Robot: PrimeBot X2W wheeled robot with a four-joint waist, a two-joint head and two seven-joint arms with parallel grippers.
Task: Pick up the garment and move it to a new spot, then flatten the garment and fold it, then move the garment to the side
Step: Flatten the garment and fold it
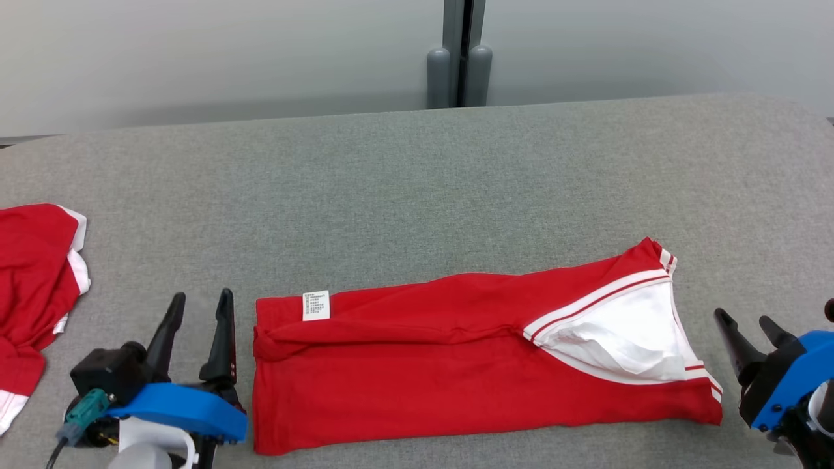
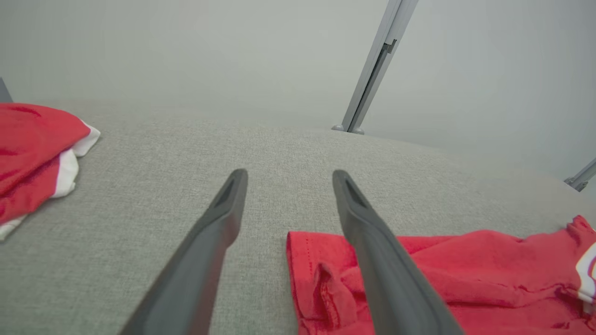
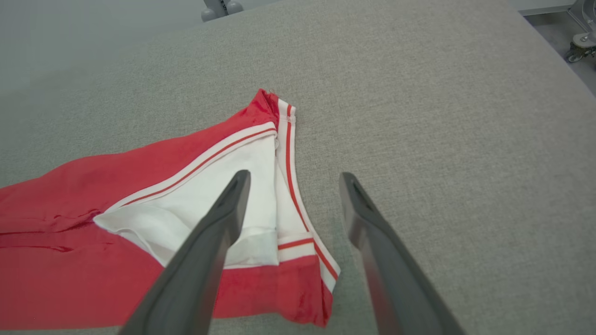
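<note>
Down at the near left, the left gripper (image 1: 202,297) sits with fingers spread and empty, just beside the plain end of the garment (image 1: 417,378). Near right, the right gripper (image 1: 743,317) is parted too, holding nothing, just off the white-trimmed end. The red garment lies folded in a long band on the grey table (image 1: 417,176), white label (image 1: 316,305) up. Off left, a second red garment (image 1: 32,273) lies crumpled. Beyond the far edge, a grey post (image 1: 459,65).
</note>
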